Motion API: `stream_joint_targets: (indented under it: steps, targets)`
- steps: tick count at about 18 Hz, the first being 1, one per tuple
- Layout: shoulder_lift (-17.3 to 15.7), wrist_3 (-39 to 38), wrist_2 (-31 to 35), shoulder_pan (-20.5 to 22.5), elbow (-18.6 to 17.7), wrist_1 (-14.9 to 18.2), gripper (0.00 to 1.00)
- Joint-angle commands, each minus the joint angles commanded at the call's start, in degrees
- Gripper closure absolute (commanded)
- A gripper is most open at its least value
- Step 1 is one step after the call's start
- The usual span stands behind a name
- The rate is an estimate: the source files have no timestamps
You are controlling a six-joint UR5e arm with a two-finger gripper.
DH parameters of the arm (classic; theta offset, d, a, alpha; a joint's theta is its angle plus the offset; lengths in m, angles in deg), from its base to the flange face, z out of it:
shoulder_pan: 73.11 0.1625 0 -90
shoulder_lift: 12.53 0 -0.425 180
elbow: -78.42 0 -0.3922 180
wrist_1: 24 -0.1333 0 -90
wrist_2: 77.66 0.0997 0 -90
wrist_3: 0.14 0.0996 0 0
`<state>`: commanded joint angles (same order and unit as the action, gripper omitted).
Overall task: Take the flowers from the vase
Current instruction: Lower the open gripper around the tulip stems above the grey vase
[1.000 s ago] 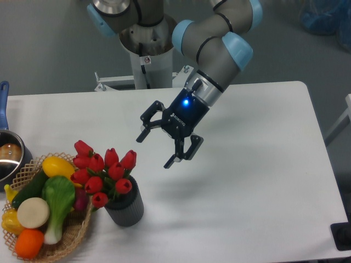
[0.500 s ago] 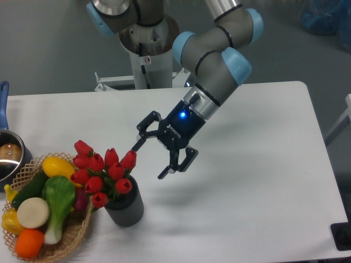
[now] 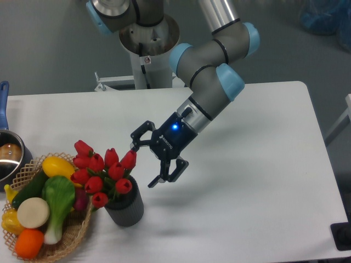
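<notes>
Step in hand: approach. We judge the grasp not yet made.

Hand (image 3: 143, 163): open, fingers spread wide and holding nothing. It hangs just beside the flowers on their right, tilted toward them. One fingertip (image 3: 134, 147) sits at the nearest bud; we cannot tell whether it touches. The other fingertip points down at the desk (image 3: 263, 164).

Flowers (image 3: 101, 172): red buds, standing in the vase (image 3: 125, 207), near the desk's front left corner.

Vase: dark, ribbed, upright on the desk, touching or just beside the basket (image 3: 77, 230) on its left.

Next move, in our judgement: bring the fingers around the bunch, close on it, then lift straight up. The vase is free-standing and may tip or rise with the stems.

Hard to make out:
- Stems and leaves: mostly hidden by the buds and the vase mouth, so we cannot see a clear grip point.
- Pot (image 3: 8, 156): cut off by the left edge of the view.
- Basket: its front rim runs to the bottom edge of the view.
- Depth between hand and buds: not readable from this single view.
</notes>
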<state>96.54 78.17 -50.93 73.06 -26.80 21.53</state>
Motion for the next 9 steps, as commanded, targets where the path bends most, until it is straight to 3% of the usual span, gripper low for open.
stream_joint_targets:
  steps: [9]
  targets:
    - [3.17, 1.23, -1.77, -2.55, 3.17, -0.88, 0.0]
